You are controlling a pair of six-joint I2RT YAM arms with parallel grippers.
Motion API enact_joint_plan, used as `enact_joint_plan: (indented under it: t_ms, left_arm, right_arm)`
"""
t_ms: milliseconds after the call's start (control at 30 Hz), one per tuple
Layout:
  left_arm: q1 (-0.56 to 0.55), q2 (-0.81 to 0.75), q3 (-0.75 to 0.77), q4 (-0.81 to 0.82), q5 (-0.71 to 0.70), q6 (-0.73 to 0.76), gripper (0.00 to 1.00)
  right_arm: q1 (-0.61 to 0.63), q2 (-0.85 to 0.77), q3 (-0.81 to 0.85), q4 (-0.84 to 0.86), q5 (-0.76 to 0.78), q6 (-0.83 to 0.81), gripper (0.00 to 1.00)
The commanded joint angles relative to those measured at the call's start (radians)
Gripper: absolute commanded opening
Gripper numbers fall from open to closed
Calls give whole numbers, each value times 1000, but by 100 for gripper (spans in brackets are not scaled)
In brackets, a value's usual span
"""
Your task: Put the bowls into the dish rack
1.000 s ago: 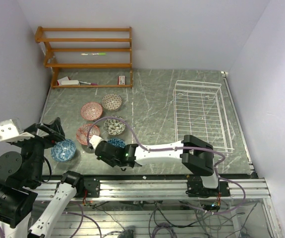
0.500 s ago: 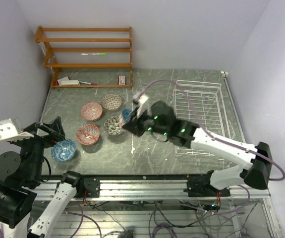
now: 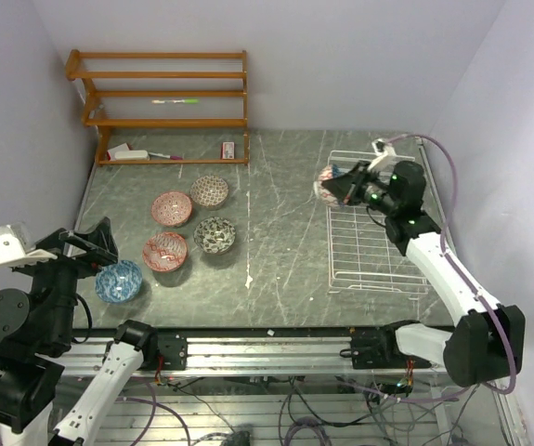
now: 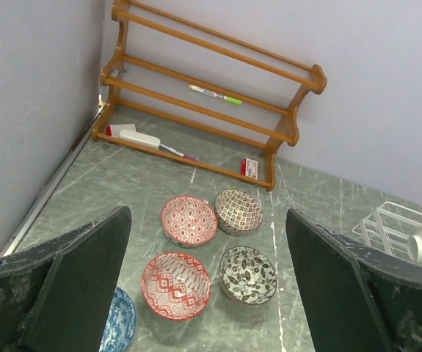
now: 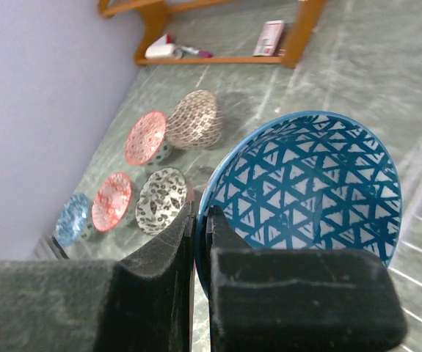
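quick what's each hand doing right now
Left hand: open, holding nothing.
Right hand: closed on the rim of the blue bowl.

The dark marbled worktop (image 3: 285, 232) carries five bowls (image 3: 171, 208) clustered near its left side, a white wire rack (image 3: 375, 232) along its right edge, and a wooden shelf (image 3: 164, 121) at the far-left corner.
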Motion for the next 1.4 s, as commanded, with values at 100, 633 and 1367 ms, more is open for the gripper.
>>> enact_joint_plan:
  t_ms: [100, 633, 1367]
  left_arm:
    - [-1, 27, 30, -3, 13, 18, 97]
    - [-1, 43, 5, 26, 25, 22, 98]
    - [-1, 24, -29, 29, 1, 40, 97]
  right_arm:
    - [-327, 16, -152, 420, -395, 322, 0]
    - [-529, 508, -388, 1522, -503, 1120, 0]
    - [-540, 516, -278, 583, -359, 574, 6]
